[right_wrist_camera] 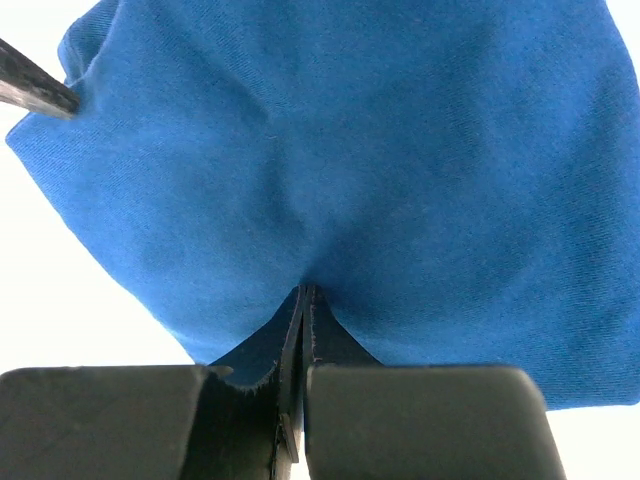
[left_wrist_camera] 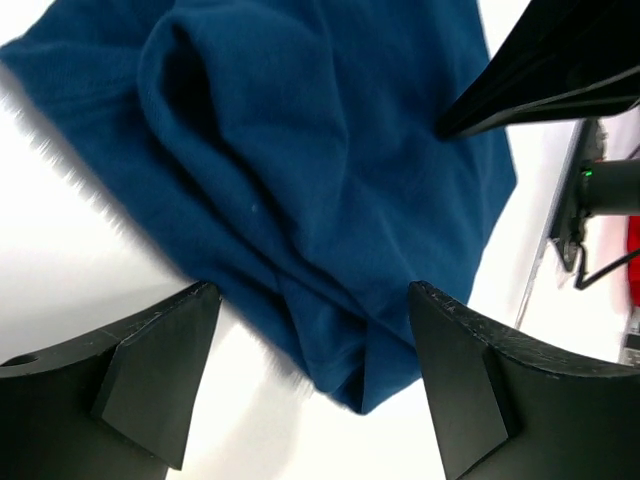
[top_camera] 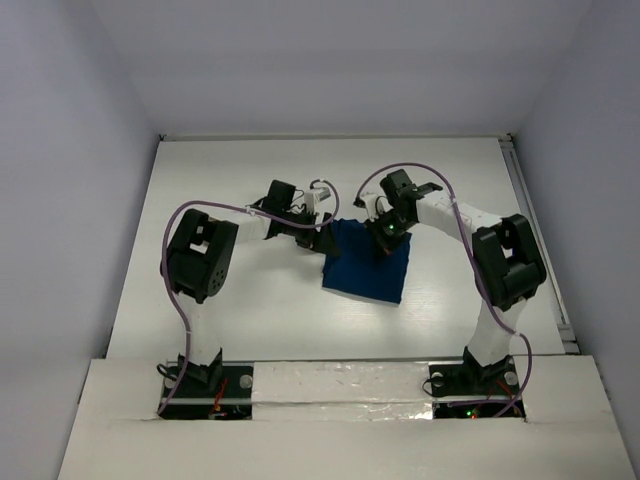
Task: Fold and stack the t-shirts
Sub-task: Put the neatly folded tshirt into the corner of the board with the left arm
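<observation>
A dark blue t-shirt (top_camera: 368, 268) lies folded into a rough rectangle on the white table, with no print showing. My left gripper (top_camera: 325, 238) is at the shirt's upper left corner. Its jaws stand wide open in the left wrist view (left_wrist_camera: 312, 300), and a folded corner of the cloth (left_wrist_camera: 330, 180) lies loose between them. My right gripper (top_camera: 385, 240) is over the shirt's far edge. It is shut (right_wrist_camera: 303, 290), tips pressed against the blue cloth (right_wrist_camera: 400, 150), which dimples around them. No cloth shows between its jaws.
The white table (top_camera: 250, 190) is walled in on the left, back and right, with a metal rail (top_camera: 535, 230) along its right edge. Both arm bases sit at the near edge. One right finger (left_wrist_camera: 540, 80) crosses the left wrist view.
</observation>
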Controlling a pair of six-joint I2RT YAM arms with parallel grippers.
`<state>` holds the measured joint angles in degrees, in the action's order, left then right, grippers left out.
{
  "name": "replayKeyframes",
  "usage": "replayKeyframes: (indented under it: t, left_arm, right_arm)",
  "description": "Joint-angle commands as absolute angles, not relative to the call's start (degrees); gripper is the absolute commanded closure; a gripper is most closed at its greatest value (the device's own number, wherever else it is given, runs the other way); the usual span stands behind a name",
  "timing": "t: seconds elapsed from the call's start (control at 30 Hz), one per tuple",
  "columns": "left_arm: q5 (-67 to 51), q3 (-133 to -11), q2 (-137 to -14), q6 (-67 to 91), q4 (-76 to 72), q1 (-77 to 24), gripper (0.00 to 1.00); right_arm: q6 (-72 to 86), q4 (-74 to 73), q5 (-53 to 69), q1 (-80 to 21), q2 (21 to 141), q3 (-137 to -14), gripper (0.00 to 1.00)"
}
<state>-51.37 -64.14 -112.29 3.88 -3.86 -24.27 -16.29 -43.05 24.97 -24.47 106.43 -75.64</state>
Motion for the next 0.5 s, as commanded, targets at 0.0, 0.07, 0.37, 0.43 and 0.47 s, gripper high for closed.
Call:
replayKeyframes:
  t: [0.0, 0.07, 0.37, 0.43, 0.47]
  left_arm:
    - [-50.5, -63.8, -116.7, 5.2, -3.5, -24.6, 0.23]
    - [-50.9, -64.1, -117.7, 5.7, -4.1, -25.2, 0.22]
    - [-54.7, -66.2, -122.7, 8.3, -5.6, -30.1, 0.26]
    - [-55.7, -66.5, -123.4, 8.6, -5.7, -30.8, 0.32]
    - [-56.1, -66.7, -123.6, 8.8, -5.9, -30.8, 0.36]
  right_arm:
    - [-16.4, -42.5, 26.6, -25.0, 106.7, -77.6, 1.00]
    - [-16.4, -42.5, 26.6, -25.0, 107.0, -77.7, 1.00]
    - [-16.8, -42.8, 27.4, -26.1, 109.1, -78.6, 1.00]
    - [-16.8, -42.9, 27.6, -26.1, 109.2, -78.7, 1.00]
    - [-16.9, -42.9, 27.6, -26.1, 109.2, -78.7, 1.00]
